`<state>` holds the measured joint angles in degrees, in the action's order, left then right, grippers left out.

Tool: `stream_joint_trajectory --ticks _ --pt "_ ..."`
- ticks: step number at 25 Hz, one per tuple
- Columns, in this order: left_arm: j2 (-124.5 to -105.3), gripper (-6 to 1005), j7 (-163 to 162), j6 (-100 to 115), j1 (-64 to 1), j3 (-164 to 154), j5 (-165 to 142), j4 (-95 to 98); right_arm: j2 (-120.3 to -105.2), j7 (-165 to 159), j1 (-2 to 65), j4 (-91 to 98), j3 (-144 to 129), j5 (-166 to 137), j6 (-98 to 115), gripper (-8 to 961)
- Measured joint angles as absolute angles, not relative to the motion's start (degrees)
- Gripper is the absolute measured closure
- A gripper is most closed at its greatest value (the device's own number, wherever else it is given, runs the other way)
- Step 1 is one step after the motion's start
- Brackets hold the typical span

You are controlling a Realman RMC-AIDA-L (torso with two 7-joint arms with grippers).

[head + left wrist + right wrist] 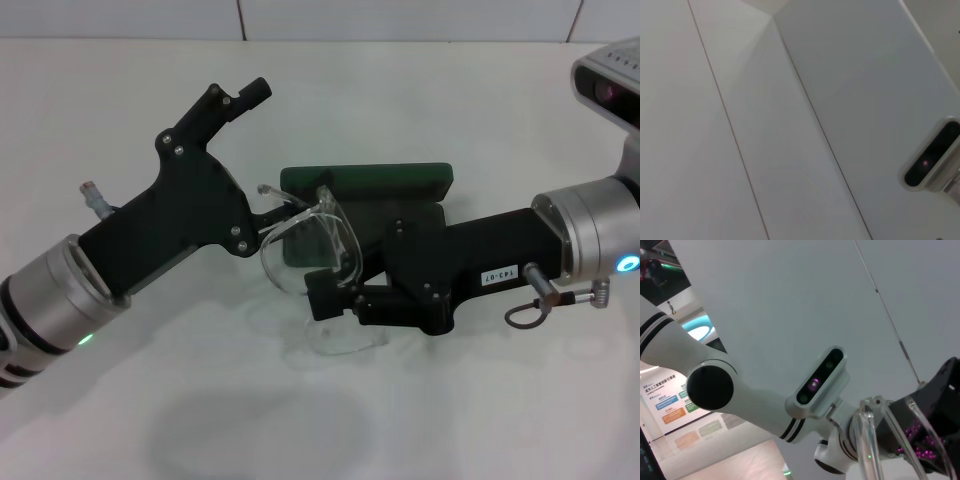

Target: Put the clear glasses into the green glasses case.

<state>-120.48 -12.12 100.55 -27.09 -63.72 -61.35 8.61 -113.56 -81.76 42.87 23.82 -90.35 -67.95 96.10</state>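
Note:
The clear glasses (310,250) hang above the table in the middle of the head view, lenses facing down and to the left. My right gripper (328,296) reaches in from the right and is shut on their lower frame. My left gripper (240,195) comes in from the lower left, and one clear arm of the glasses touches its tip. The green glasses case (365,180) lies open just behind them, with its lid raised and its dark inside partly hidden by my right gripper. In the right wrist view the clear glasses (871,432) appear close up. The left wrist view shows neither object.
The white table (480,100) runs back to a tiled wall. The glasses cast a faint shadow (335,340) on the table beneath them. A camera housing (610,85) sits at the right edge. The wrist views look up at white panels and the wrist camera on my other arm (817,380).

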Motion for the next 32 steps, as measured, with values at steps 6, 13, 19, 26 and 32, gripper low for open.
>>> stream_joint_trajectory --ticks 6,13,19,26,32 --pt "-120.52 114 -12.05 100.55 -27.07 -63.72 -61.35 8.61 -113.35 -82.47 42.76 23.82 -90.27 -67.94 95.57 833" --pt "-120.43 115 -12.04 100.55 -26.98 -63.8 -61.35 8.61 -113.11 -82.68 42.68 23.82 -90.26 -67.62 94.99 833" --pt "-120.41 115 -12.04 101.07 -26.96 -63.81 -61.34 8.61 -113.0 -82.77 42.68 23.82 -89.46 -67.85 94.61 834" --pt "-120.32 115 -12.04 101.23 -26.9 -63.81 -61.34 8.61 -112.83 -83.21 42.62 23.82 -88.97 -68.0 94.61 834" --pt "-120.36 115 -11.49 101.25 -26.87 -63.73 -60.94 8.61 -112.7 -83.23 42.62 24.01 -88.85 -69.41 94.94 833"
